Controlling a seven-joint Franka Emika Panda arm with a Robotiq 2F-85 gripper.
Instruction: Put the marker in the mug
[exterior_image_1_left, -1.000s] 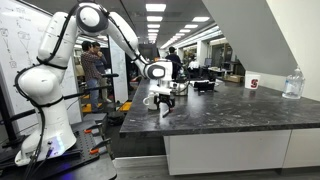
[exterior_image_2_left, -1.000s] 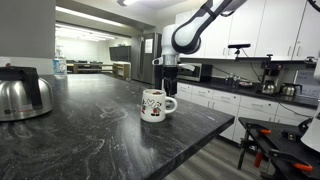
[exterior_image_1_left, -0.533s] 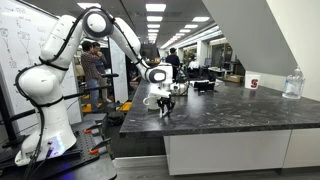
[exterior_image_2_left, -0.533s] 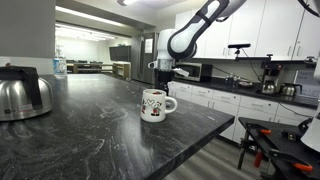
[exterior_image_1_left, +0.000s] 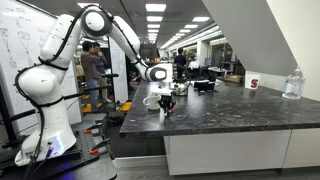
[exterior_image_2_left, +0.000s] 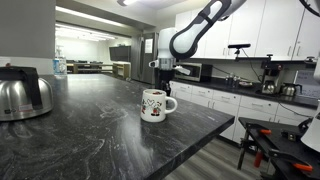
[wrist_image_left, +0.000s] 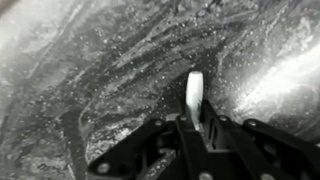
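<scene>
hand (wrist_image_left: 197, 128) clamped on marker (wrist_image_left: 194, 95) | marker long axis crosswise to hand, flat on table (wrist_image_left: 90, 70) | mug (exterior_image_2_left: 153, 104) beside and below hand, not under it

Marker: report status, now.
Gripper shut on marker, above counter. Mug upright, marker not yet in it. No obstruction visible.
</scene>
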